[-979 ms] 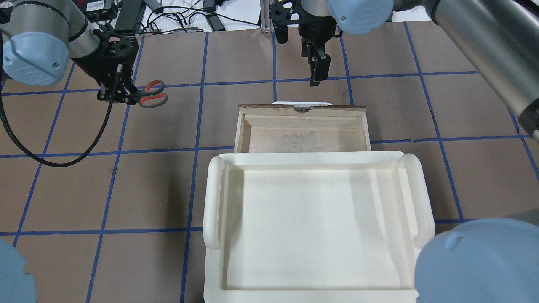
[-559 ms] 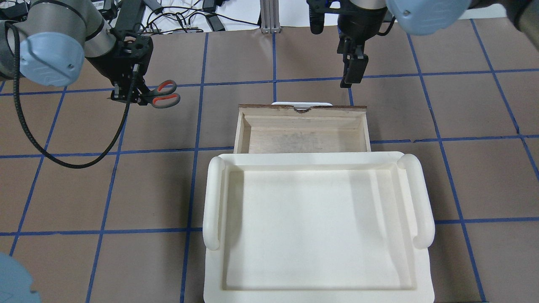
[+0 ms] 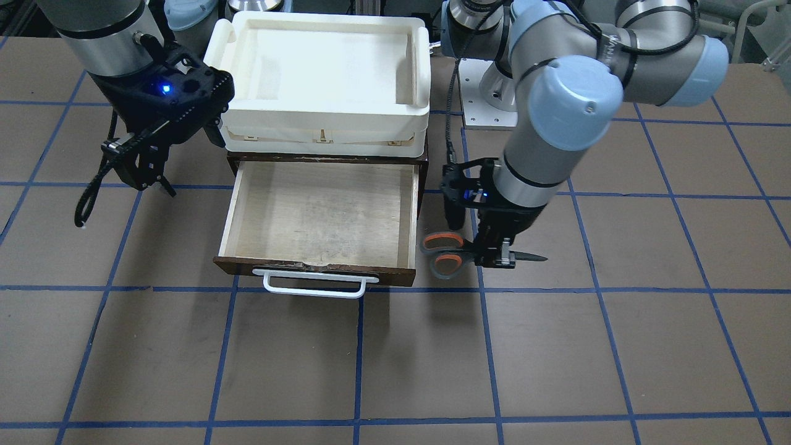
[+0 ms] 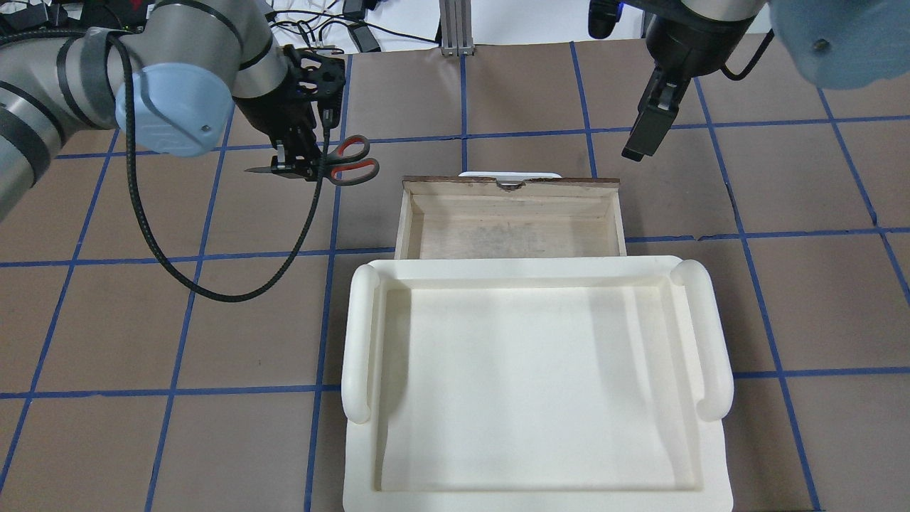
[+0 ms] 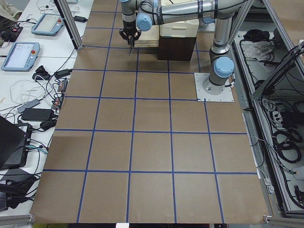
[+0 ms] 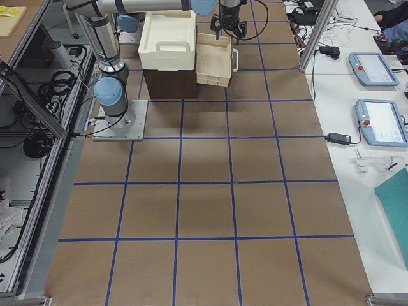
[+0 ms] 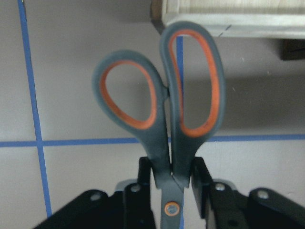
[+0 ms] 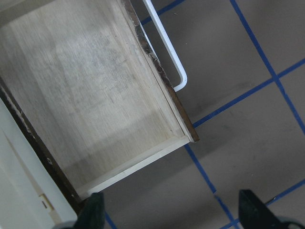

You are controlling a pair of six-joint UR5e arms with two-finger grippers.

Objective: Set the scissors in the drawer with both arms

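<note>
You're working in a robotics lab: the table (image 5: 152, 152) is taped into a blue grid, the arms (image 5: 222, 71) are bolted to plates (image 6: 137, 127) on it, teach pendants (image 6: 381, 121) lie on white benches (image 6: 357, 95) beside it, and cables (image 5: 285, 137) coil behind it, past aluminium posts (image 5: 69, 23).

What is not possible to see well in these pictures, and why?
Left wrist view: dark grey blades of the grey, orange-lined scissors are cut off by the bottom edge and the black left hand.
Right wrist view: fingers of the black right hand are blurred and cut off below.
Overhead view: the white bar handle of the dark brown wooden drawer is mostly hidden behind its front.
Exterior left view: scissors too small.
</note>
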